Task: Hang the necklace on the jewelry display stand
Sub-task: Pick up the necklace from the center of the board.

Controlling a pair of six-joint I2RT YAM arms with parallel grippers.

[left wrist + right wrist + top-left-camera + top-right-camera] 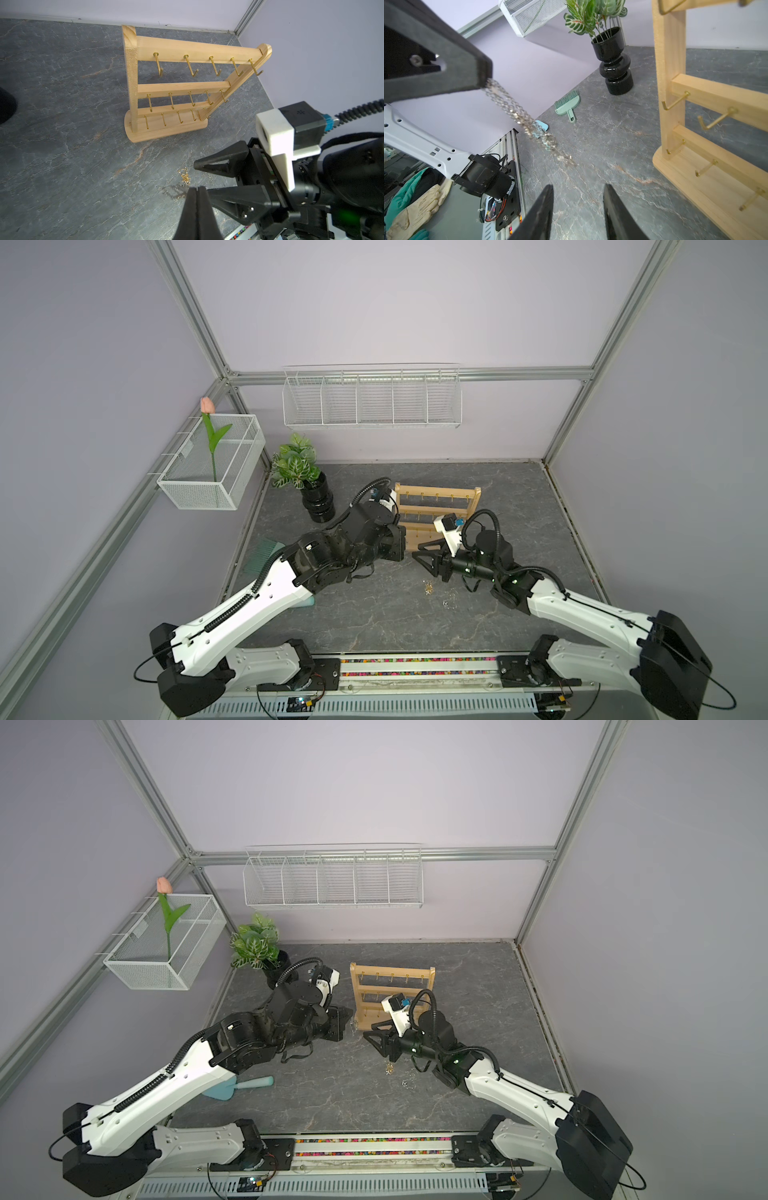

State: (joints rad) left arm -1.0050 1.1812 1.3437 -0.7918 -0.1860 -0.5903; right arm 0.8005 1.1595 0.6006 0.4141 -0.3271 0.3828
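left gripper point(197, 190) clamped on silver necklace point(521, 118) | right gripper point(579, 187) jaws partly apart | mesh basket point(195, 493) holds 1 tulip point(207, 405) | black vase point(318, 499) holds leafy plant point(293, 462)

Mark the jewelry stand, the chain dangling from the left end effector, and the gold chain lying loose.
Jewelry stand point(199, 49), left wrist view, top crossbar.
Dangling chain point(519, 114), right wrist view, midway along the strand.
Gold chain point(184, 177), left wrist view, middle of the heap.

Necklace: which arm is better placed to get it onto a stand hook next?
Left, most likely. The left gripper is shut on the silver necklace, which dangles right beside the jewelry display stand. The right gripper is open and holds nothing.
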